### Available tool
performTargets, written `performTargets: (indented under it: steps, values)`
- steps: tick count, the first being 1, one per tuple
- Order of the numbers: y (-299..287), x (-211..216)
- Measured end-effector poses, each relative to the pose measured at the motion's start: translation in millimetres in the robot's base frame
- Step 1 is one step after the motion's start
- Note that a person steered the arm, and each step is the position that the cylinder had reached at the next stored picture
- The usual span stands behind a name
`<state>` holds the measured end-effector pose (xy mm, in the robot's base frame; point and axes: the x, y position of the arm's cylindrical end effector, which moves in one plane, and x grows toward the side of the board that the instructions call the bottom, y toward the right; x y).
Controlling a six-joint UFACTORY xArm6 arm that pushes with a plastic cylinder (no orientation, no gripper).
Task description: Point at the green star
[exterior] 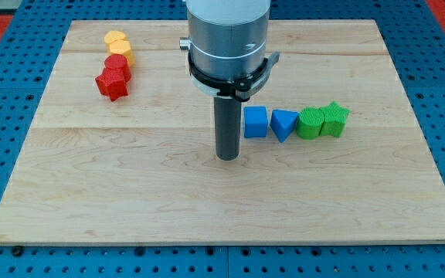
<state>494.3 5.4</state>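
The green star (335,117) lies right of the board's middle, at the right end of a row of blocks. It touches a green round block (311,123) on its left. My tip (227,157) rests on the wood near the board's middle, left of and a little below the row. It touches no block. The blue cube (256,121) is the nearest block, just up and right of my tip.
A blue triangle (283,124) lies between the blue cube and the green round block. At the upper left a yellow block (118,44), a red round block (117,65) and a red star (112,83) form a column. The wooden board (130,193) sits on a blue pegboard.
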Motion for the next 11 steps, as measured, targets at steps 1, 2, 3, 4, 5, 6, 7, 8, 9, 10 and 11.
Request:
performTargets:
  steps: [1,2,3,4,5,6,7,8,9,10,11]
  values:
    - [32,0]
    - [95,8]
    - [121,21]
    - [129,32]
    - [155,44]
    - [185,51]
    - [220,52]
    - [220,49]
    - [221,33]
    - [221,8]
    - [209,-18]
